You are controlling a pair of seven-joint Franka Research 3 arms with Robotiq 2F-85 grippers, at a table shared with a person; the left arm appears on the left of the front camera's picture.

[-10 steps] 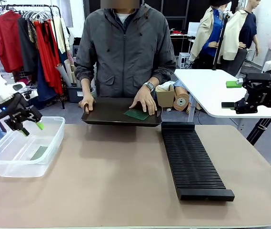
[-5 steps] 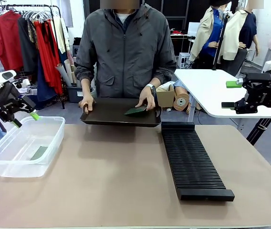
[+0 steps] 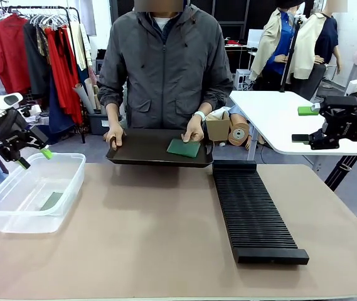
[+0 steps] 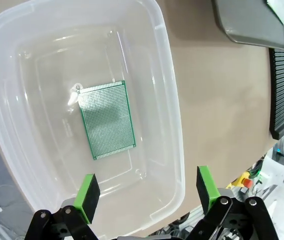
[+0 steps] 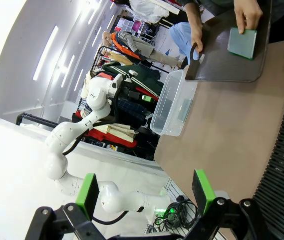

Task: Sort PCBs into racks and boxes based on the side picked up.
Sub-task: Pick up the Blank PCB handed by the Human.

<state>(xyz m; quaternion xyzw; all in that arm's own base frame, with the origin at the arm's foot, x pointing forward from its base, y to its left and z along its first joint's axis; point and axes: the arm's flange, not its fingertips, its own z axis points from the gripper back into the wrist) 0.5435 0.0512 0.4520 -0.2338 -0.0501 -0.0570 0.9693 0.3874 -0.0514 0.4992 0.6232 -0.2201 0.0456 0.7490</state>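
A green PCB [image 3: 184, 148] lies flat on the black tray [image 3: 147, 150], with the person's hand [image 3: 192, 132] touching its far edge; the right wrist view shows the same PCB [image 5: 242, 43]. A patterned PCB [image 4: 106, 119] lies on the bottom of the clear box [image 3: 31, 193] at the table's left. My left gripper [image 3: 32, 158] hangs open and empty above the box's far left rim; its pads [image 4: 87, 190] frame the box [image 4: 173, 125] from above. The long black slotted rack [image 3: 253, 212] lies right of centre. My right gripper [image 3: 313, 127] hovers at the far right, open and empty, its pads [image 5: 201, 191] wide apart.
The person stands at the far side holding the tray at the table's far edge with the other hand [image 3: 114, 134]. A white side table [image 3: 278, 119] stands behind the rack. The tan table top [image 3: 147, 232] between box and rack is bare.
The person tilted the PCB up on the tray and laid it flat again, lighter face up. My left gripper rose and drew back left from inside the box to above its rim.
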